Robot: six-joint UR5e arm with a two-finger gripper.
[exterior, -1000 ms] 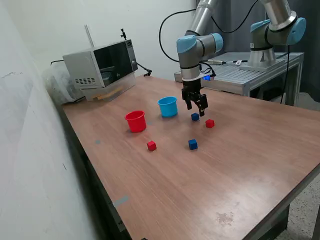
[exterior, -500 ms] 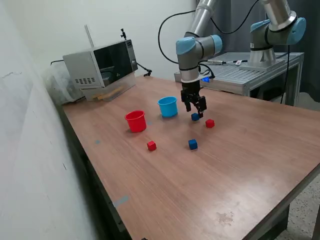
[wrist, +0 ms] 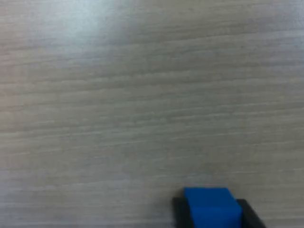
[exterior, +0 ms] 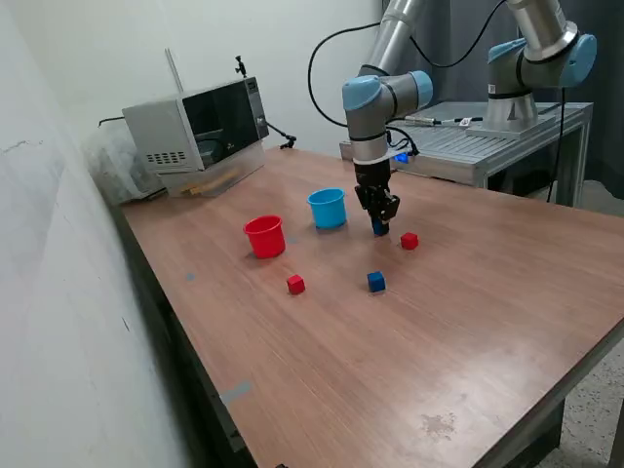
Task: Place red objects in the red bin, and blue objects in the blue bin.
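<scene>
Table (exterior: pixel 468 322), wood-grain, carries everything we note. Arm reaches down over it, gripper (exterior: pixel 379 226) at the surface just to the exterior view's right of the blue bin (exterior: pixel 328 208). In the wrist view a blue cube (wrist: pixel 210 208) sits squarely between the two dark fingers (wrist: pixel 179 214), one finger against each side face; we read the fingers as clamped onto it. In the exterior view that cube is nearly hidden by the fingers, so we cannot tell whether it rests on the wood or is lifted. Blue bin upright; red bin (exterior: pixel 264 236) upright, near it on the exterior view's left. We can see little of either interior from this angle and cannot say what they hold. Loose on the wood: second blue cube (exterior: pixel 376 282), one red cube (exterior: pixel 409 241) just beside the gripper, other red cube (exterior: pixel 295 284) near the red bin.
</scene>
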